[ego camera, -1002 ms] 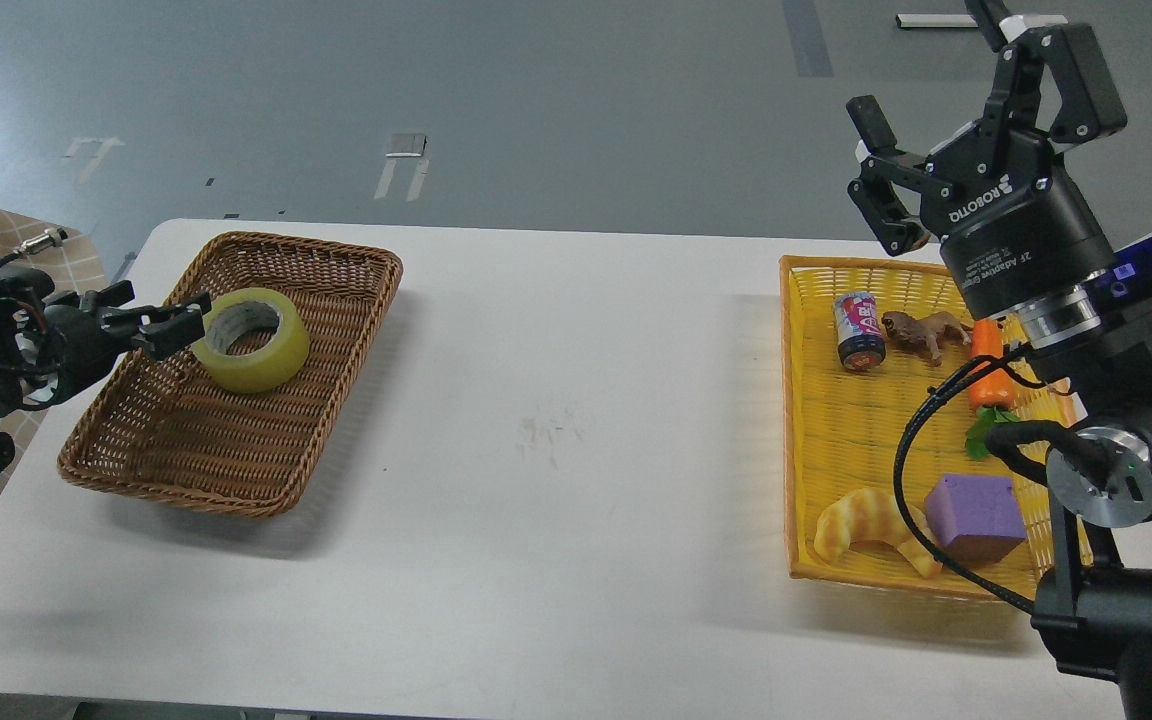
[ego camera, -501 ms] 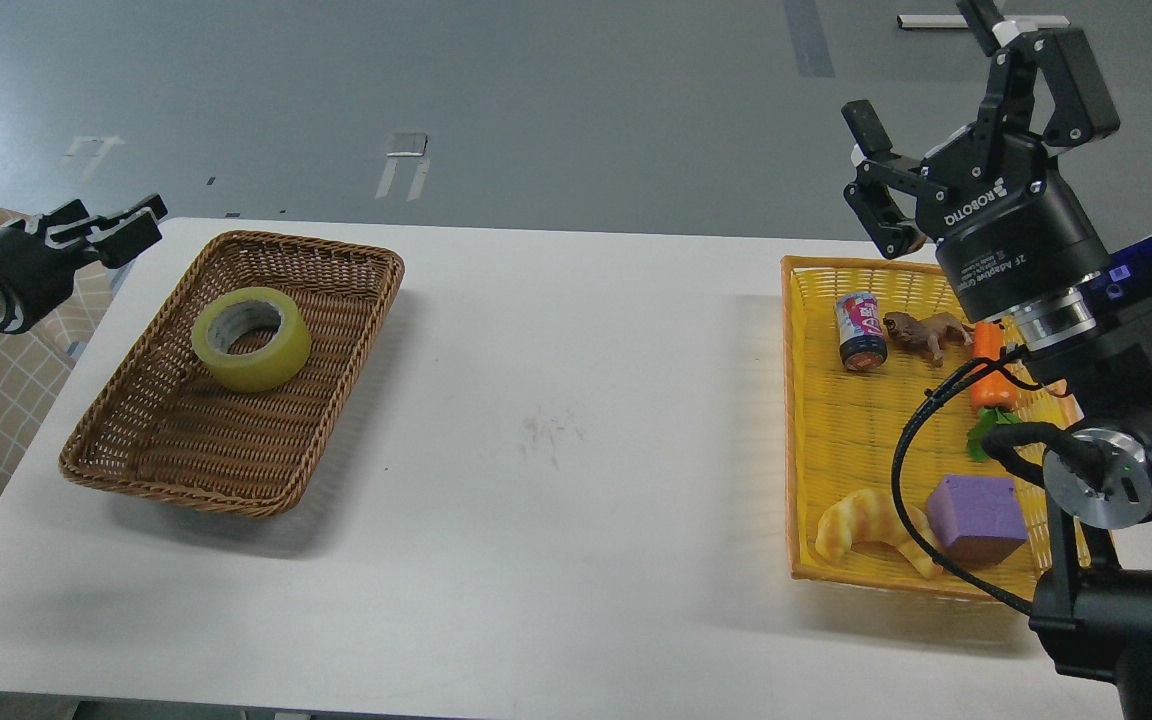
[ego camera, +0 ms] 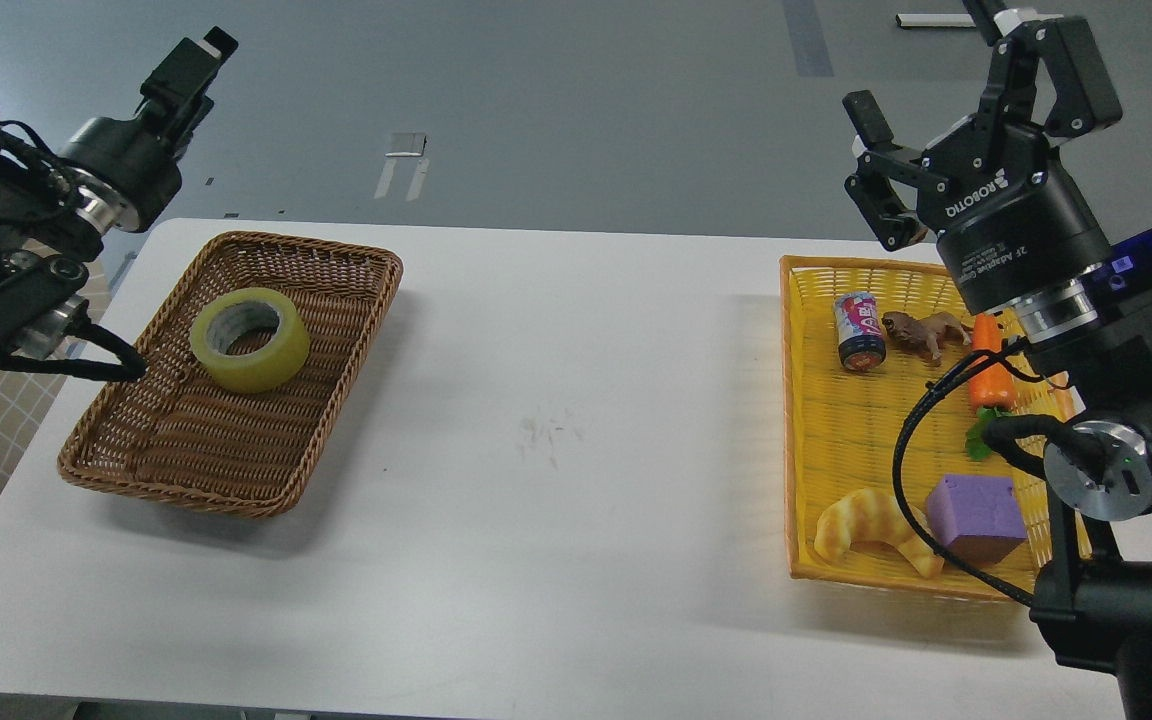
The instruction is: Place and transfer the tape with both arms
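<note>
Head view: tape [ego camera: 250, 339] lying flat in the far half of brown wicker basket [ego camera: 116, 452], on left of white table [ego camera: 556, 470], touched by nothing. Left gripper [ego camera: 198, 62] raised above table's far left corner, well apart from tape, seen side-on; spread or clenched, cannot tell. Right gripper [ego camera: 946, 55] raised over far end of yellow basket [ego camera: 794, 420], fingers spread wide, empty. Inside yellow basket: can [ego camera: 858, 331], brown toy animal [ego camera: 924, 333], carrot [ego camera: 986, 370], croissant [ego camera: 871, 528], purple block [ego camera: 976, 518].

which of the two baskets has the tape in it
The brown wicker basket on the left holds the tape; the yellow basket holds only toys.
</note>
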Controlling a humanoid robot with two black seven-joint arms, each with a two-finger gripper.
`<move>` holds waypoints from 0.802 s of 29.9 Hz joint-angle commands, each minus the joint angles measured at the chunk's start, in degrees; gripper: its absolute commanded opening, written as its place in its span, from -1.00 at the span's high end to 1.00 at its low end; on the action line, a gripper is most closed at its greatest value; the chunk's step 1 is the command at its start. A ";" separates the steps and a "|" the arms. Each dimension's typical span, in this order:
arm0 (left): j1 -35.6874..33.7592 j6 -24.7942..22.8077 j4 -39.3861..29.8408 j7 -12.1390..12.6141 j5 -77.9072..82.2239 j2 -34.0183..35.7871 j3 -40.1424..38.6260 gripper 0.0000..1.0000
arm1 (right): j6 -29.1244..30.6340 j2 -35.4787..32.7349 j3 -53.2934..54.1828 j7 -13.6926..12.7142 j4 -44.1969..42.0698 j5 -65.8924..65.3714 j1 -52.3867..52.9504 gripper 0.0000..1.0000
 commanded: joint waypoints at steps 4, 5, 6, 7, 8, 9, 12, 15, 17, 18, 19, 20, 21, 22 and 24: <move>-0.59 -0.34 -10.31 -0.01 -4.37 -2.50 -7.76 -0.96 | 0.00 -1.69 -0.24 -0.05 -1.59 -1.20 2.90 -1.00; -0.59 -0.60 -12.75 -0.01 -4.98 -2.93 -9.58 -0.96 | 0.00 -2.04 -0.24 -0.05 -2.20 -1.29 3.59 -1.00; -0.50 -1.12 -15.21 -0.01 -6.46 -3.02 -11.52 -0.96 | 0.00 -2.05 -0.32 -0.05 -2.72 -1.46 4.21 -1.00; -0.50 -1.65 -16.28 0.04 -7.52 -3.02 -12.40 -0.96 | 0.00 -2.05 -0.33 -0.05 -3.08 -1.55 4.65 -1.00; -0.50 -3.14 -17.33 2.13 -9.71 -3.11 -14.07 -0.96 | 0.00 -2.05 -0.50 -0.05 -3.95 -1.64 5.61 -1.00; -0.50 -5.15 -17.78 4.33 -12.17 -3.37 -15.91 -0.96 | 0.00 -2.05 -0.59 -0.05 -4.83 -1.64 6.41 -1.00; -0.50 -10.15 -17.87 7.59 -16.30 -4.25 -19.78 -0.96 | 0.00 -1.87 -1.03 -0.05 -5.36 -1.73 8.34 -1.00; 0.29 -19.19 -17.96 10.84 -17.20 -4.34 -22.43 -0.96 | 0.00 -1.87 -2.69 -0.05 -7.12 -1.73 10.54 -1.00; 1.69 -24.82 -17.96 12.25 -17.29 -4.43 -22.43 -0.96 | -0.09 -1.87 -3.05 -0.05 -8.00 -1.81 11.51 -1.00; 2.48 -25.64 -17.96 12.61 -17.29 -4.78 -22.69 -0.96 | -0.26 -1.78 -3.14 -0.14 -8.26 -1.99 11.77 -1.00; 3.19 -25.65 -18.13 12.70 -17.38 -5.22 -22.70 -0.96 | -0.35 -1.78 -3.14 -0.05 -8.53 -2.43 12.04 -1.00; 4.32 -24.95 -18.48 12.87 -17.55 -6.26 -23.39 -0.96 | -0.61 -1.61 -3.49 -0.05 -9.23 -3.73 12.56 -1.00; 4.86 -24.60 -18.75 12.96 -17.55 -6.80 -24.10 -0.96 | -0.62 -1.52 -3.66 -0.05 -9.58 -4.27 12.83 -1.00; 5.73 -24.33 -19.10 13.31 -17.55 -7.50 -25.76 -0.96 | -0.62 -1.43 -4.01 -0.05 -10.19 -4.80 13.53 -1.00; 6.97 -24.07 -19.45 14.45 -17.55 -9.08 -28.75 -0.96 | -0.70 -1.25 -4.89 -0.05 -11.51 -4.98 15.02 -1.00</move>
